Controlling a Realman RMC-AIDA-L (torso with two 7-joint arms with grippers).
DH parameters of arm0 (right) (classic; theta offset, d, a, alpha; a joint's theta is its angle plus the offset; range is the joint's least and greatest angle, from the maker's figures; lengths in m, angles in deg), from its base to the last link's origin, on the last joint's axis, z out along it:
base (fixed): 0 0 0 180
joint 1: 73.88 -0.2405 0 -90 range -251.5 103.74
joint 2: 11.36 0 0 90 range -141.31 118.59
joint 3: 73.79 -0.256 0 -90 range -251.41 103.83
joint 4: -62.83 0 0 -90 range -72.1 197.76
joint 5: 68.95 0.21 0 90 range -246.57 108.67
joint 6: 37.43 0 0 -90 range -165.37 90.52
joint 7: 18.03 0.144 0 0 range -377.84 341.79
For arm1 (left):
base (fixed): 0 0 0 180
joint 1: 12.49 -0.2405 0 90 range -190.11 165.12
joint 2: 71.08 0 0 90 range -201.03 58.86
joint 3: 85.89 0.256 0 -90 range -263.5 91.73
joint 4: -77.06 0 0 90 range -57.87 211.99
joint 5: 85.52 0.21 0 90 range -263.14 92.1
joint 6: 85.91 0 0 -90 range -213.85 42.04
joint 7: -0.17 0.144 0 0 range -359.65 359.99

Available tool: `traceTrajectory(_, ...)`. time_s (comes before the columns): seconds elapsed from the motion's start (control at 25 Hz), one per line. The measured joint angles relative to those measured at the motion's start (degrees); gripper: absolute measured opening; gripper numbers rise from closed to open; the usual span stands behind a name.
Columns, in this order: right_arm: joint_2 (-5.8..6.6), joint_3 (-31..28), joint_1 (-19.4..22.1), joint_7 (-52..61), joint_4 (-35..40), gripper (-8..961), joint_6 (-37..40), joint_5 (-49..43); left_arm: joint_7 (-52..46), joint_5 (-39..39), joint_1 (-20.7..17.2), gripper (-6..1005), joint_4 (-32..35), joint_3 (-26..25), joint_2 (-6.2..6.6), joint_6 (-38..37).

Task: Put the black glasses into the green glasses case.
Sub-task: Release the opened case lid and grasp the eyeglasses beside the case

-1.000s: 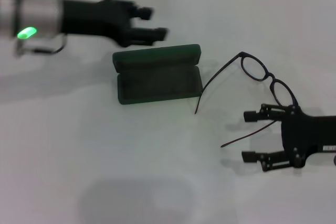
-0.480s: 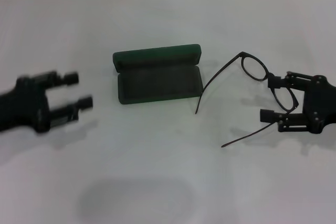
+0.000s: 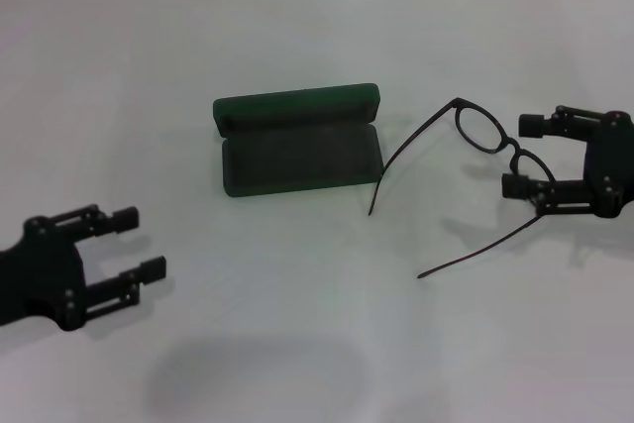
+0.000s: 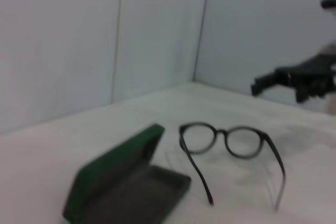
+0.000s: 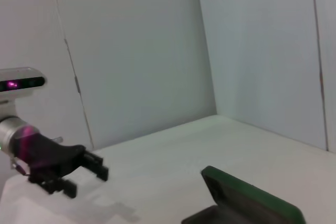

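So the white counter [image 3: 297,344] has the case [image 3: 297,141] lying open mid-way back, lid up behind the tray. The glasses [image 3: 500,146] sit just to its right, temples unfolded and pointing toward the robot. Right gripper [image 3: 528,156] is open well above the glasses, not holding anything yet. Left gripper [image 3: 134,245] is open too, parked well off to the left. I'd pinch the rim or bridge, not the lens, and lift gently since those temples look flimsy.

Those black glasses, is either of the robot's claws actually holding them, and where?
No. The black glasses lie on the table; the right gripper hovers well above them with jaws open, and the left gripper is empty.
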Motion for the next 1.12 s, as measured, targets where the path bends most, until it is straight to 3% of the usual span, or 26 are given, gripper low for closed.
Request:
traceTrajectory(0.16,0.73,0.3,-0.3,7.7,4.7,829,-0.9,-1.4,0.1,4.2,0.6,659,0.0,-0.1,0.02,-0.1)
traceTrajectory(0.28,2.24,0.1,-2.0,17.1,9.1,828,-1.4,-4.6,1.0,5.1,0.7,659,-0.1,-0.2,-0.13,0.2)
traceTrajectory(0.44,5.02,0.5,-8.5,32.6,11.4,827,-1.7,-14.5,2.0,5.1,1.1,659,-0.2,-0.2,-0.32,0.3)
traceTrajectory(0.6,6.43,0.6,-16.2,45.4,11.7,827,-1.3,-26.1,1.8,4.7,2.3,658,-0.2,-0.2,-0.35,0.3)
traceTrajectory(0.68,6.31,1.3,-20.1,51.2,11.7,826,-1.2,-32.8,1.6,4.7,3.2,658,-0.2,-0.2,-0.35,0.3)
traceTrajectory(0.84,5.92,4.2,-23.9,58.1,11.2,825,-1.1,-39.4,1.7,4.9,4.8,657,-1.6,-0.3,-0.4,0.3)
traceTrajectory(0.88,5.35,7.7,-27.1,63.8,9.1,825,-1.7,-43.0,1.8,5.0,5.3,657,-2.2,-0.2,-0.38,0.3)
traceTrajectory(1.0,4.66,8.9,-29.0,66.1,7.2,825,-2.4,-44.8,1.9,5.1,6.0,657,-3.1,-0.2,-0.07,0.5)
traceTrajectory(1.12,3.01,9.4,-31.9,67.7,3.6,824,-3.8,-48.1,2.0,5.4,6.5,657,-3.2,-0.2,-0.04,0.6)
